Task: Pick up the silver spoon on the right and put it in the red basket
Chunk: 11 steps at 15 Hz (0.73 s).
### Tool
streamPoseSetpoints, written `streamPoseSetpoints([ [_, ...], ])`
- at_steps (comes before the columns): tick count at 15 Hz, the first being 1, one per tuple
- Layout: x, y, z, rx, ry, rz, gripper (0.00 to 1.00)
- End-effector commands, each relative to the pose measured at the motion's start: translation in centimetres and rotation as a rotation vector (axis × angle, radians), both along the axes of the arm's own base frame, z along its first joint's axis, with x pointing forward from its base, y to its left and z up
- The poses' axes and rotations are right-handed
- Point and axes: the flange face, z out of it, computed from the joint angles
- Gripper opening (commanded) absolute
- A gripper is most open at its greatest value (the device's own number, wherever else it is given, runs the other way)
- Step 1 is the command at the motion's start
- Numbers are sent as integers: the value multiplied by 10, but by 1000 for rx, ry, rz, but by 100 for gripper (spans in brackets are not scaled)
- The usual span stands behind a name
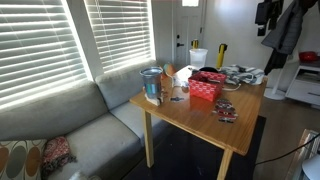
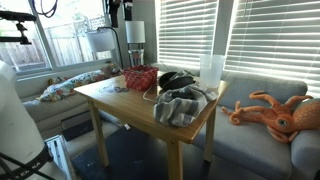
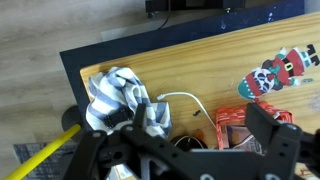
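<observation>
Grey cloth on wood tbl; orange octopus plush on couch.

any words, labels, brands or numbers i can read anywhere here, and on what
Only "EMIKA" can be read, on the white robot arm in an exterior view.
flat printed packet: only a cartoon figure shows; any lettering is too blurred to read.
red basket: no label visible.
tall white cup: no marking visible.

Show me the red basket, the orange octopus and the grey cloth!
red basket (image 1: 205,91): in an exterior view, front wall.
orange octopus (image 2: 280,115): in an exterior view, its body.
grey cloth (image 3: 118,98): wrist view, crumpled middle.
</observation>
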Motion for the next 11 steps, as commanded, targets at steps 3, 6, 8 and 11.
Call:
streamPoseSetpoints([
  [3,-6,0,1,1,-12,8,100],
  [6,-4,0,-4,0,-8,10,100],
  [8,-4,1,-5,0,-7,11,100],
  [11,-4,1,-5,-1,-7,11,100],
])
